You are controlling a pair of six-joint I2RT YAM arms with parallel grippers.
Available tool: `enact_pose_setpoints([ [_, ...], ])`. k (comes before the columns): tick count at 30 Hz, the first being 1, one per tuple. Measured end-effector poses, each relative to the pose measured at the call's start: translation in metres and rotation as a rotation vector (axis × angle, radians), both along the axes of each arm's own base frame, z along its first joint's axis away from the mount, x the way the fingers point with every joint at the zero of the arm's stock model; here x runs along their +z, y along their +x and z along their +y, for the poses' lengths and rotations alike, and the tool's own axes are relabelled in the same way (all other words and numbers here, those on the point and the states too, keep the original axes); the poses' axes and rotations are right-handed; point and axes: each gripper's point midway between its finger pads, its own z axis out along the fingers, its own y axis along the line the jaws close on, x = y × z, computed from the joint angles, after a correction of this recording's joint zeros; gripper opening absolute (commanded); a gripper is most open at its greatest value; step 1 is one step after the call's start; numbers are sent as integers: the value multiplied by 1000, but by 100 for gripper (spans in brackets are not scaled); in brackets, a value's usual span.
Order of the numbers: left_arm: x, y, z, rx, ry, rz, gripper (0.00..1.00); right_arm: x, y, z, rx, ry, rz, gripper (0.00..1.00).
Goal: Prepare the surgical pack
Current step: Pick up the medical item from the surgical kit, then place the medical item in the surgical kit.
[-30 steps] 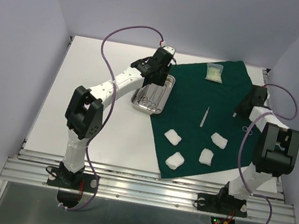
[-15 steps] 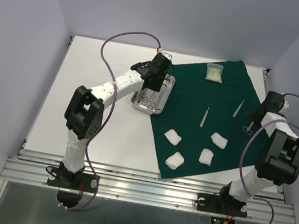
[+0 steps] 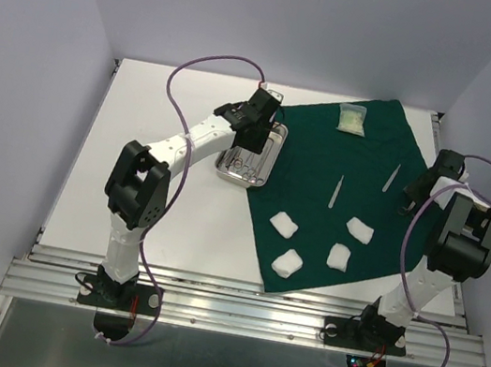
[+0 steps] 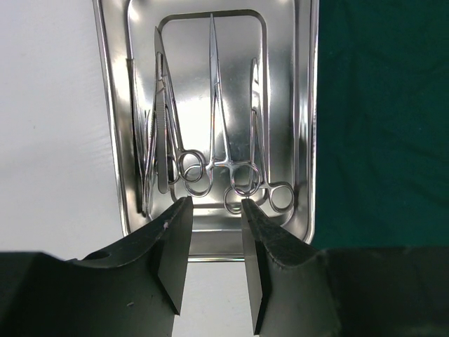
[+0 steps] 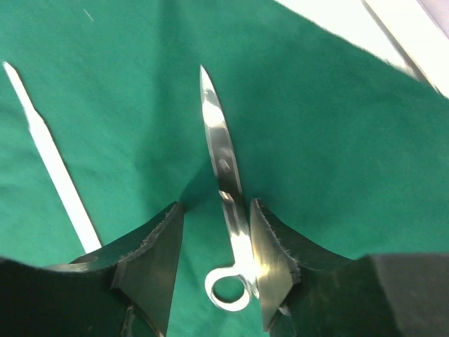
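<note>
**Surgical pack has its scissors as right tool reaches for them**

The right tool has parted its fingers and hovers near the right edge of the worktop. It has come to the scissors, which already lay there a second ago, flat on the dark green drape. By the look of the layout, this instrument is already placed.

The scissors lie on the drape's right part with their long axis running near to far. The tip points to the far side and leans slightly right, the finger rings sit nearest the tool, and the slim straight instrument lies roughly parallel on their left.

Four gauze pads and a pale packet share the cloth. The left tool, unchanged, hovers open and empty over the steel tray, where ringed instruments wait.
</note>
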Motion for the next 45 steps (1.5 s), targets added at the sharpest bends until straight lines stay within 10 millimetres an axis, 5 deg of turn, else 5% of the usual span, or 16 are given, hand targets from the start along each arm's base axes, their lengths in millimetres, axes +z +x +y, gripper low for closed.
enact_pose_setpoints([
  [4,0,-1,0,-2,0,3,45,-1,11,-4,5,-3,-2,39],
  [11,7,2,-2,0,-7,-7,45,-2,12,-5,11,-5,3,10],
  [20,7,3,-1,3,-5,-11,45,2,-7,4,17,5,3,4],
  [32,12,7,-4,-2,-10,-25,45,46,-19,26,60,29,-101,2],
  [36,12,7,-4,0,-13,-25,45,61,-9,58,129,30,-133,2],
  [45,13,7,-6,15,-34,-22,45,77,45,209,433,91,-181,2],
])
